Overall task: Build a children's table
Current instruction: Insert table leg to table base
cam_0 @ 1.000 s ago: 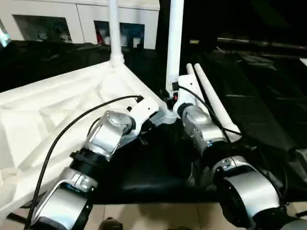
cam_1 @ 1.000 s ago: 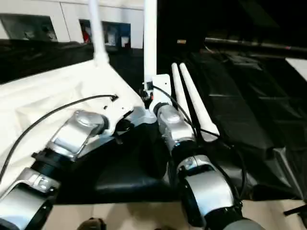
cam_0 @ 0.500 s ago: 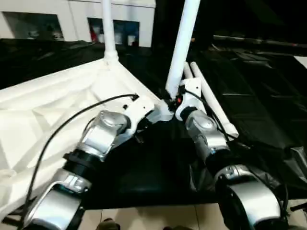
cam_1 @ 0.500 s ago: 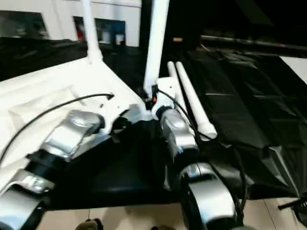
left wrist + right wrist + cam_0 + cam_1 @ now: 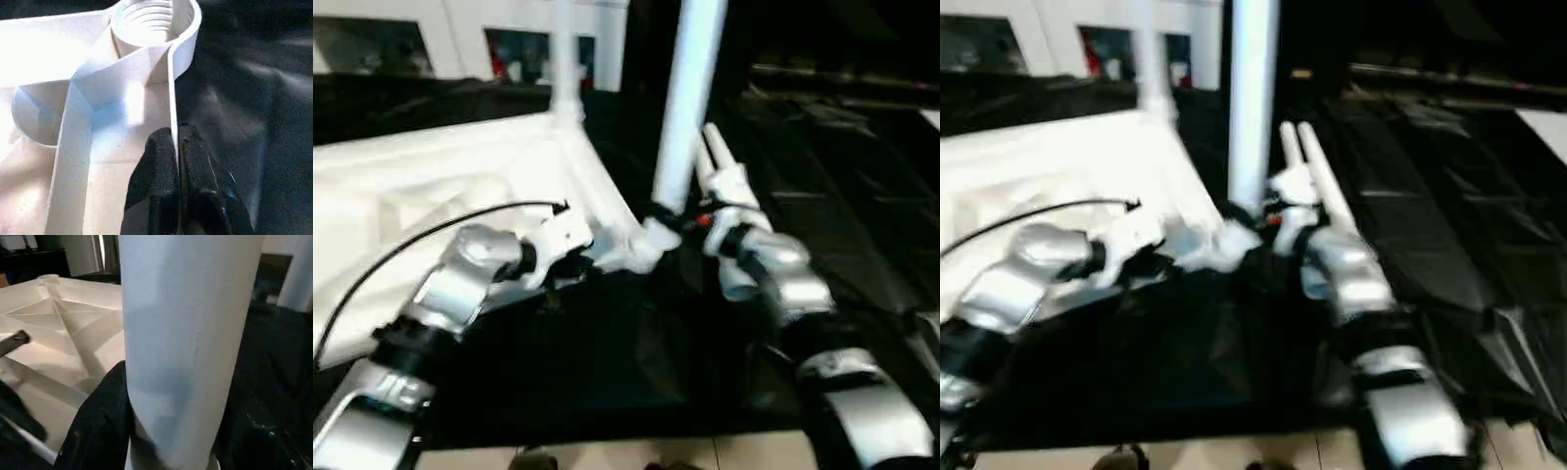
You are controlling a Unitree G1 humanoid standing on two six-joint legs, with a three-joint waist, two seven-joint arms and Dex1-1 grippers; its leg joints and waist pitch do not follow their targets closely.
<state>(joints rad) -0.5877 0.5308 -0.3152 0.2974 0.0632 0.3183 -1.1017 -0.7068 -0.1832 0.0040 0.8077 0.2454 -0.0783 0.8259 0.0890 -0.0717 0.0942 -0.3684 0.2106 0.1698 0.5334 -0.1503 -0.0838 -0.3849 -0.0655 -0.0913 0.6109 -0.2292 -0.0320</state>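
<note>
Your right pincer (image 5: 680, 217) grips the near leg (image 5: 688, 108); the left (image 5: 175, 147) pinches the tabletop rim (image 5: 172, 88). Two legs (image 5: 720, 162) remain, centre frame.

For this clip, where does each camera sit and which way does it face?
Left and right eye views: on the head, looking down and forward over both silver forearms at the upturned tabletop and the upright leg.
Left wrist view: along the left gripper, pinched on the tabletop's rim by a threaded socket.
Right wrist view: along the right gripper, clasped around the leg.
Shared: the tabletop's ribbed underside.
</note>
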